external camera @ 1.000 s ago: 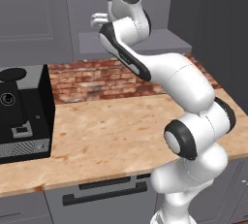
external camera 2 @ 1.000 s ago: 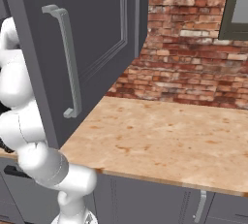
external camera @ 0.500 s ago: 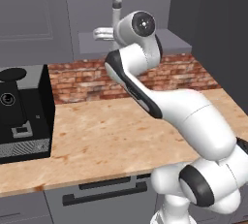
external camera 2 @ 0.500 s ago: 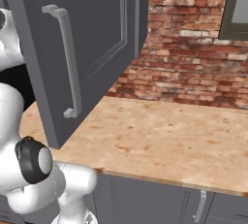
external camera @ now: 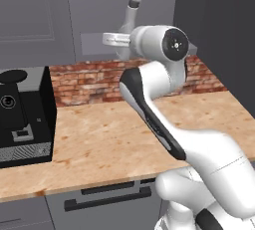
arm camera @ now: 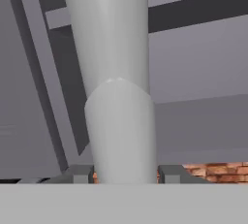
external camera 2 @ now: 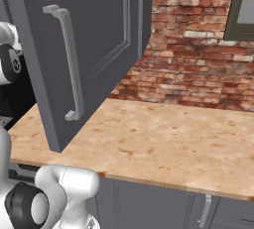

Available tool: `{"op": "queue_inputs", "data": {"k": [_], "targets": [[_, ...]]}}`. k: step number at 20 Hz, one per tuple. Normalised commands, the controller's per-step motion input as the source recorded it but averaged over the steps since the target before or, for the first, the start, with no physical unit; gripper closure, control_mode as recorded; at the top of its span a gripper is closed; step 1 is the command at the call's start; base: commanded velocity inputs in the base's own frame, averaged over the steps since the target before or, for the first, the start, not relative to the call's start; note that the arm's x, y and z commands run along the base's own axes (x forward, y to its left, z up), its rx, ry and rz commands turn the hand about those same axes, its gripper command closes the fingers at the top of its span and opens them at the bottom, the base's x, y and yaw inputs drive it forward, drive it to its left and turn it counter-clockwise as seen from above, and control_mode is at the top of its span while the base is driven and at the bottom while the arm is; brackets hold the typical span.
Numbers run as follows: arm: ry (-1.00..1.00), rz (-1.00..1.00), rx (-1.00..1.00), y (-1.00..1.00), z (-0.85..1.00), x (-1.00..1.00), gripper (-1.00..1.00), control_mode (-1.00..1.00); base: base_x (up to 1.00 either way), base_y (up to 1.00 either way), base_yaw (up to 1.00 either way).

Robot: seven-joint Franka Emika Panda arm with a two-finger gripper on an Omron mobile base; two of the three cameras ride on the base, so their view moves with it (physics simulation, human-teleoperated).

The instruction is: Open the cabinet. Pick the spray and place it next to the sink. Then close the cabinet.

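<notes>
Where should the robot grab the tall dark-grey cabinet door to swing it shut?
Grip the long vertical silver bar handle around mid-length, coming at the open dark-grey cabinet door from its front face, fingers closing sideways across the bar. It stands off the panel, leaving finger room behind.

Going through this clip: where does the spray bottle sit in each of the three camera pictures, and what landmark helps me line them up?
Left base view: the spray is at top centre, above the arm, in front of the grey cabinets.
Right base view: I can't find it; the open cabinet door fills the left.
Hand view: it stands large in the centre, between the claw tips.
Shared landmark: the brick backsplash.
</notes>
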Motion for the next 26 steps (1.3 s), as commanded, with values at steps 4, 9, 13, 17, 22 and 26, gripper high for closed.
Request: {"op": "queue_inputs", "data": {"k": [4,9,13,17,22,26], "targets": [[0.0,0.06,0.0,-0.06,0.39,-1.0,1.0,-1.0,0.0,0.0,0.0],[0.01,0.04,0.0,-0.12,0.02,-0.79,1.0,-1.0,0.0,0.0,0.0],[0.1,0.05,-0.02,-0.2,0.0,-0.59,1.0,-1.0,0.0,0.0,0.0],[0.16,0.02,-0.02,-0.02,0.0,-0.17,1.0,-1.0,0.0,0.0,0.0],[0.31,0.0,-0.13,0.0,0.0,0.0,1.0,-1.0,0.0,0.0,0.0],[0.23,0.0,-0.1,0.0,-0.01,-0.01,1.0,-1.0,0.0,0.0,0.0]]}}
